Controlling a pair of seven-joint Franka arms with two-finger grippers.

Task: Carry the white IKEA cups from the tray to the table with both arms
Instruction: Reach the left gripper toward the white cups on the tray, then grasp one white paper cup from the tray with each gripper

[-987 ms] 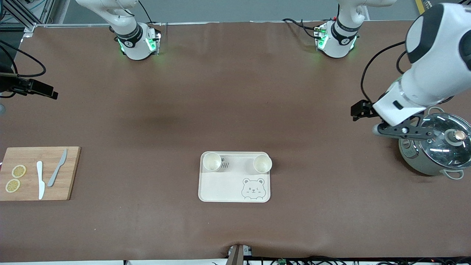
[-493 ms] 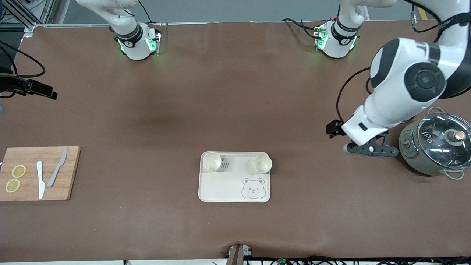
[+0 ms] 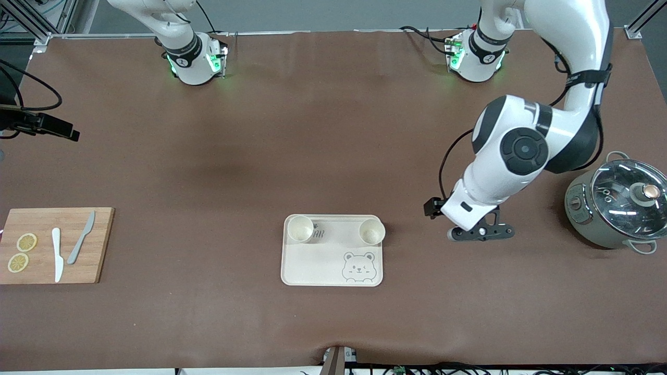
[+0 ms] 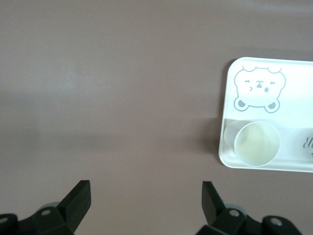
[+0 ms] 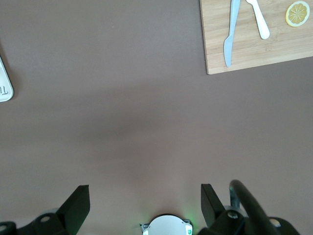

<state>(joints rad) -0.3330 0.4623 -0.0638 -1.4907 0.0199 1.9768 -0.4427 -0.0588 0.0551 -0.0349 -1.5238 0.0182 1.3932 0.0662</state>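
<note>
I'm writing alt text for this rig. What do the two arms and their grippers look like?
Both arms are glossy white with black joint bands; the left arm has a round black joint cap and a thin black cable along it. Green lights glow at each base. The left gripper and right gripper are small, black, with two wedge-shaped jaws.

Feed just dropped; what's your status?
Left pincer open, over bare table beside tray. Right pincer open, waiting. Both cups on tray. Nothing blocking.
</note>
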